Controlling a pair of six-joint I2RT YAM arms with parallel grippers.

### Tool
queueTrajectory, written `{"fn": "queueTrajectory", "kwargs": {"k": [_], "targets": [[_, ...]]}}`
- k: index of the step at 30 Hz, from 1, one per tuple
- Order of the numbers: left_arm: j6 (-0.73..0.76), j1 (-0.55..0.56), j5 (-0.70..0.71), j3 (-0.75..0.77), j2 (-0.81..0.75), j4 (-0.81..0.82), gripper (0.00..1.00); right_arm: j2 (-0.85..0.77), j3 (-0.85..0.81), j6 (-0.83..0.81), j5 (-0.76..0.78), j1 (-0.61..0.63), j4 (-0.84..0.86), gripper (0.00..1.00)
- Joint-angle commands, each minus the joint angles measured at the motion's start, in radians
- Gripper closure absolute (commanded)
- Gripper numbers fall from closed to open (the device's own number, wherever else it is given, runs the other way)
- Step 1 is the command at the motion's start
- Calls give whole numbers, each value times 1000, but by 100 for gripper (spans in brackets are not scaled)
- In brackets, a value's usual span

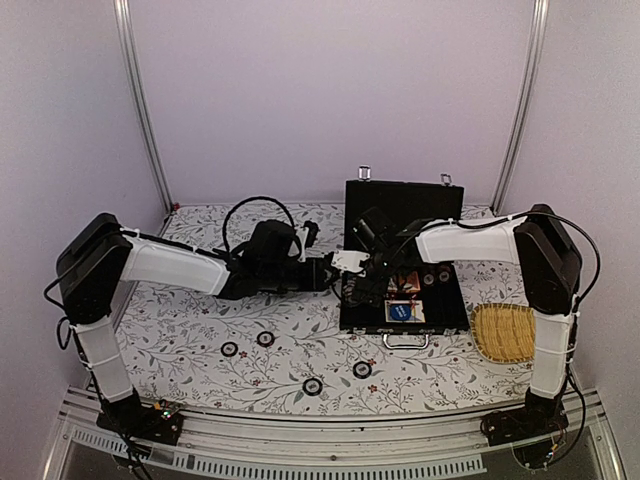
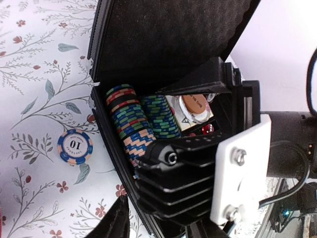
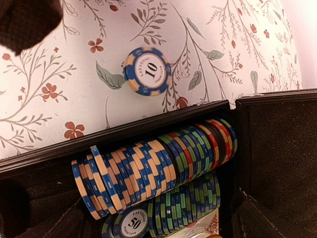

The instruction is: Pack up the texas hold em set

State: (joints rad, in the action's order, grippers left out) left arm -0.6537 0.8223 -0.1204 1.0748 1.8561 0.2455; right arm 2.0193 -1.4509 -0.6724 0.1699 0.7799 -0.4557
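The black briefcase (image 1: pixel 403 205) stands open, its lid upright, its base (image 2: pixel 101 119) on the flowered cloth. Rows of poker chips (image 3: pixel 158 158) stand on edge along its left wall, with an orange disc (image 2: pixel 193 106) beside them. Several loose chips lie on the cloth, such as one (image 1: pixel 265 339) in front and a blue "10" chip (image 3: pixel 147 71) just outside the wall. My right gripper (image 3: pixel 158 218) hangs wide open over the chip rows, holding nothing. My left gripper (image 2: pixel 156 228) is at the case's left wall, jaws apart, one finger (image 2: pixel 116 223) outside it.
A yellow woven tray (image 1: pixel 503 332) sits to the right of the case. The right gripper's black finned body (image 2: pixel 178 178) fills the left wrist view close ahead. Metal frame posts (image 1: pixel 140 100) stand at the back corners.
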Motion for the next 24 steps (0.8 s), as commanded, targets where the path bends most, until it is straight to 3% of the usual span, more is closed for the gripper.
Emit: {"fn": "queueTrajectory", "kwargs": {"k": [1, 24], "targets": [[15, -18, 9, -28, -31, 1, 60, -30, -26, 24, -7, -5, 7, 0], [-14, -18, -17, -69, -19, 28, 60, 0, -57, 3, 59, 12, -22, 1]]}}
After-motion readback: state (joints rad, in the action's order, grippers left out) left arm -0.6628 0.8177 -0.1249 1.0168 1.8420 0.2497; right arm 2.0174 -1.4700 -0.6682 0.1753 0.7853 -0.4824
